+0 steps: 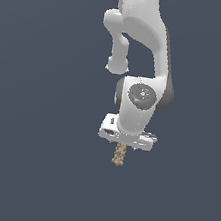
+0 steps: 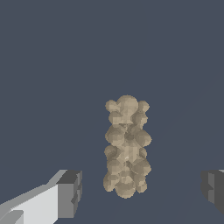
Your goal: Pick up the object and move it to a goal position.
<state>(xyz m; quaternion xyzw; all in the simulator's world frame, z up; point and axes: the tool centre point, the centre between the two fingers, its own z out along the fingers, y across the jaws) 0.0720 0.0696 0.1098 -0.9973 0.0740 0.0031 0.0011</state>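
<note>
The object (image 2: 127,146) is a tan, knobbly little stick of clustered round lumps, lying on the plain dark blue-grey surface (image 1: 22,169). The smooth white gripper (image 1: 123,146) hangs directly over it, its grey-tipped fingers (image 2: 70,193) spread wide on either side, touching nothing.

The exterior view faces the arm (image 1: 142,52) from a distance. The wrist view looks close past the fingertips (image 2: 70,192). Both share the object (image 1: 119,154).

Object (image 2: 127,146) tan-beige, mottled; arm (image 1: 143,47) white, grey joints; jaws dark grey; background slate blue.
</note>
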